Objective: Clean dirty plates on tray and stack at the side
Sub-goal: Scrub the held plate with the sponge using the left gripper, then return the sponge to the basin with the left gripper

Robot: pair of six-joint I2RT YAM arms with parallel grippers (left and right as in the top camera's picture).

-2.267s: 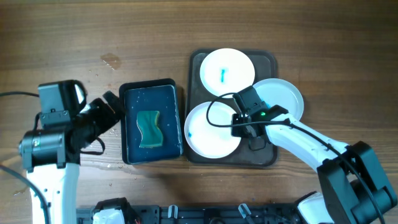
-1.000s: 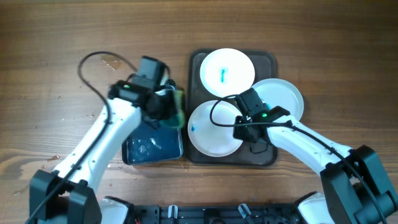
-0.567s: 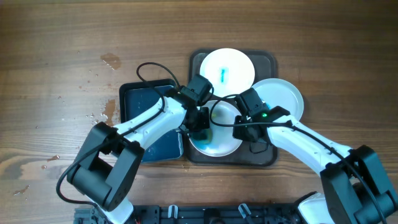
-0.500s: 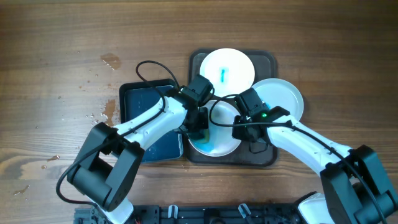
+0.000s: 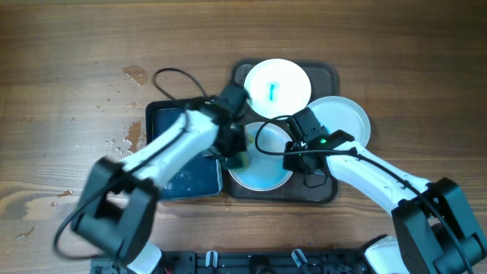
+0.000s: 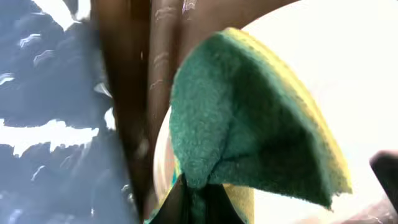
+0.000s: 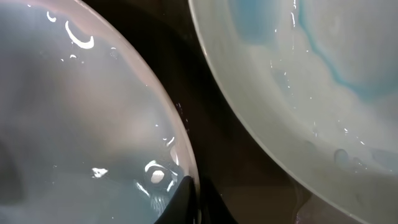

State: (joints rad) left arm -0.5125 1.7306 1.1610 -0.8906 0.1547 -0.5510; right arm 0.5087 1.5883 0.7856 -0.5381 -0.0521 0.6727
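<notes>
tray (image 5: 326, 74) holds three plates (image 5: 278, 85), sponge (image 6: 242, 124) on one.

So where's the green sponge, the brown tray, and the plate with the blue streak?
green sponge (image 6: 249, 118): left wrist view, its green face.
brown tray (image 5: 328, 75): overhead view, bare corner.
plate with the blue streak (image 5: 283, 84): overhead view, its middle.

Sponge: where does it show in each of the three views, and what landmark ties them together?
Overhead: green sponge in the left gripper, at the front plate's left edge.
Left wrist: fills the centre.
Right wrist: not in it.
Shared landmark: the dark brown tray.
</notes>
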